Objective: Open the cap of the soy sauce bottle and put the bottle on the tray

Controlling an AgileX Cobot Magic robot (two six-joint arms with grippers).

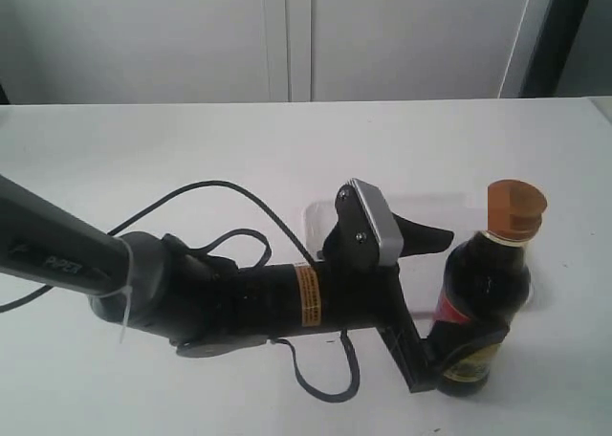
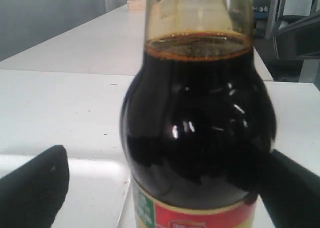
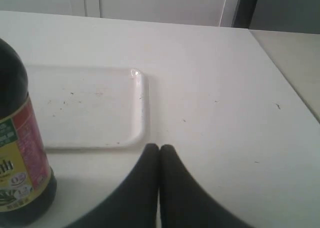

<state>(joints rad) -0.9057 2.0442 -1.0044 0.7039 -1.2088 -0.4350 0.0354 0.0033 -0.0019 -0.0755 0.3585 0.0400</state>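
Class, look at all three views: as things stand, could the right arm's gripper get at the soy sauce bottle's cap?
Probably yes. The cap stands uncovered, since the left gripper flanks only the lower part of the soy sauce bottle. The right gripper sits shut beside the bottle, nothing between them.

Black arm [image 1: 239, 302], orange sticker [image 1: 307, 295], grey wrist camera [image 1: 375, 222], looping black cables [image 1: 206, 195]

Even, bright, diffuse light is cast from above, and the white desk [image 1: 191, 149] is nearly washed out. Only faint, soft shadows are seen under the arm. Small highlights are reflected on the bottle [image 2: 197, 133] glass in the left wrist view, where the near black fingers [image 2: 35, 188] are blurred. The tray [image 3: 90, 108] is barely separated from the desk by low contrast, with one glare spot at its corner.
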